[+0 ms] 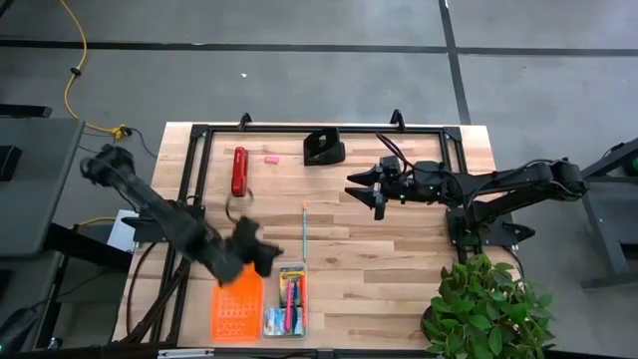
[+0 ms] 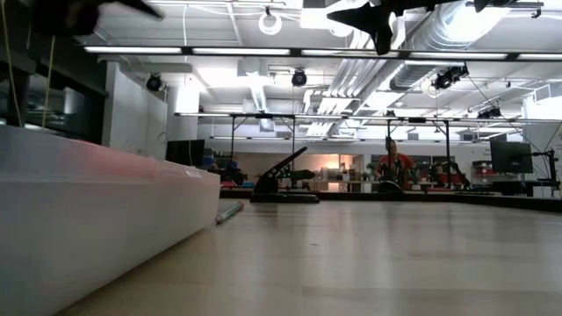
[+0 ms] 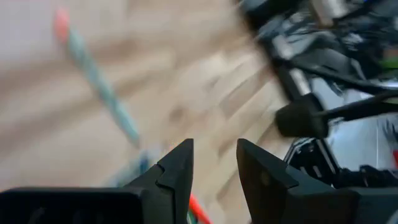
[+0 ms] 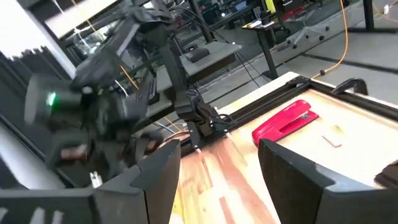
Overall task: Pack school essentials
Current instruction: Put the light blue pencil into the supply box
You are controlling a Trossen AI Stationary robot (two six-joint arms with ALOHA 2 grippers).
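**High view: left arm over the case, pencil waiting**

Left gripper [image 1: 261, 257] hovers parted and empty beside the clear plastic pencil case [image 1: 288, 301]. Thin green pencil [image 1: 304, 231] lies just beyond; a hasty reach could roll it. Right gripper [image 1: 371, 189] waits, partly open.

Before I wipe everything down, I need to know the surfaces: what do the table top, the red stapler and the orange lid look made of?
Table top: light wood planks, matte, with visible seams and grain. Red stapler: looks like glossy plastic or painted metal; I cannot tell which. Orange lid: seems plastic, bright, with a grid of small holes.
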